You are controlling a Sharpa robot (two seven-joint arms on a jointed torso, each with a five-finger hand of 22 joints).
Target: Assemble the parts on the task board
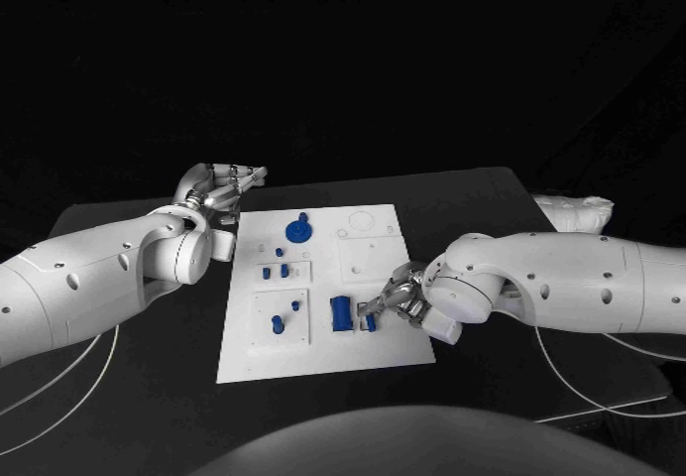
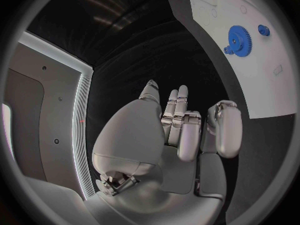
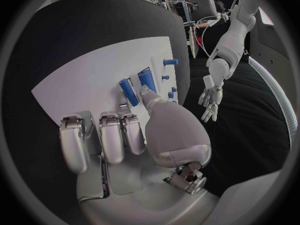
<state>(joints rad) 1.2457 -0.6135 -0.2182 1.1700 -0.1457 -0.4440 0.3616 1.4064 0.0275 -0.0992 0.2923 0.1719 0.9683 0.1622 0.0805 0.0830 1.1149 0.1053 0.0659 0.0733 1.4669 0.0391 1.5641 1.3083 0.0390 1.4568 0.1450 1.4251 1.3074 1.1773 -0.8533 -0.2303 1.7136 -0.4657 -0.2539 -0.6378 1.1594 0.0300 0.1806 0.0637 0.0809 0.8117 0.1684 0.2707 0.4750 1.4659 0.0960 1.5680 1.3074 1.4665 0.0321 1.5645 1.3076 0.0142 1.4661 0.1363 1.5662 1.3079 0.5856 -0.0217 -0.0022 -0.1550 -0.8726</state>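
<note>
Head view: the blue part at the right hand's fingertips is visible.

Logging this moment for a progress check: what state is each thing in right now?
task board: flat on the table, parts on it.
blue gear: lying on the board's far end, untouched.
blue cylinder: lying on the board beside the right hand.
left hand: empty, fingers apart, off the board.
right hand: at the cylinder; grip unclear.

Black table against a dark backdrop.
</note>
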